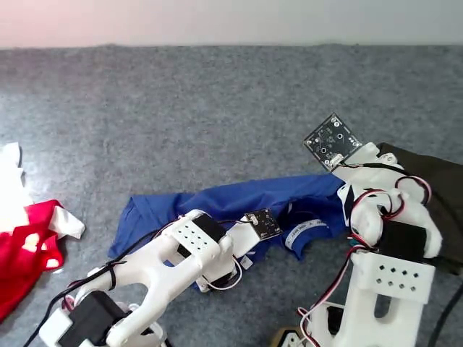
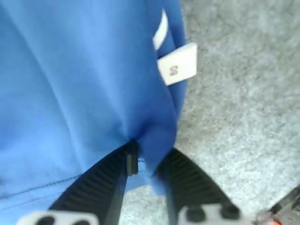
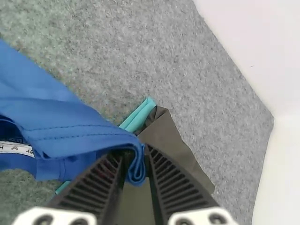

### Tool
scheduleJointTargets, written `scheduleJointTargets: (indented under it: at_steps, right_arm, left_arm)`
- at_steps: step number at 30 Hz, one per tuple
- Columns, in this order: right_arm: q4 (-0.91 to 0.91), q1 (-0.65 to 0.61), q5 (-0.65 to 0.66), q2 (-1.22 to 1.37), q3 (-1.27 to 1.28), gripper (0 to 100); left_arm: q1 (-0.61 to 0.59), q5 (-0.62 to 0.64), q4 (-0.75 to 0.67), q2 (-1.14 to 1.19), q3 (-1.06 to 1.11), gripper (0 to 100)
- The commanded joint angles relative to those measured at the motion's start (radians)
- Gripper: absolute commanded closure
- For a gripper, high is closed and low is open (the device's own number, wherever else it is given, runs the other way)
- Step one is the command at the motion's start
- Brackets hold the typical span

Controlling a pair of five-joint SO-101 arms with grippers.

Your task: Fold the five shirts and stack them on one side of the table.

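Pinching the blue shirt (image 1: 239,199), the left end effector (image 2: 146,158) and right end effector (image 3: 135,158) are each clamped on fabric.

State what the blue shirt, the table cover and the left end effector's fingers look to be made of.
The blue shirt looks like soft matte knit fabric: it drapes, creases and has a stitched hem. The table cover seems grey felt or short carpet, from its fuzzy speckled surface. The left end effector's fingers are black and ribbed, probably plastic or rubber.
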Motion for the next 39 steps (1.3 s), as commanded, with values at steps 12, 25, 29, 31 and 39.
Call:
scheduleJointTargets:
  at_steps: [12,25,29,31,39]
  right_arm:
    - [-0.001,0.010,-0.006,-0.012,-0.005,98.9]
    - [-0.001,0.084,0.048,-0.013,-0.011,98.9]
    - [-0.002,0.077,0.048,-0.013,-0.011,98.9]
    - [-0.002,0.077,0.046,-0.010,-0.008,98.9]
    - [0.005,0.081,0.048,-0.013,-0.006,98.9]
  left_arm:
    - [0.000,-0.008,0.287,-0.043,-0.262,98]
    - [-0.261,-0.152,0.531,-0.041,-0.647,98]
    - [-0.222,-0.152,0.503,-0.031,-0.587,98]
    - [-0.170,-0.147,0.456,-0.031,-0.506,98]
    - [0.020,-0.147,0.347,-0.031,-0.251,88]
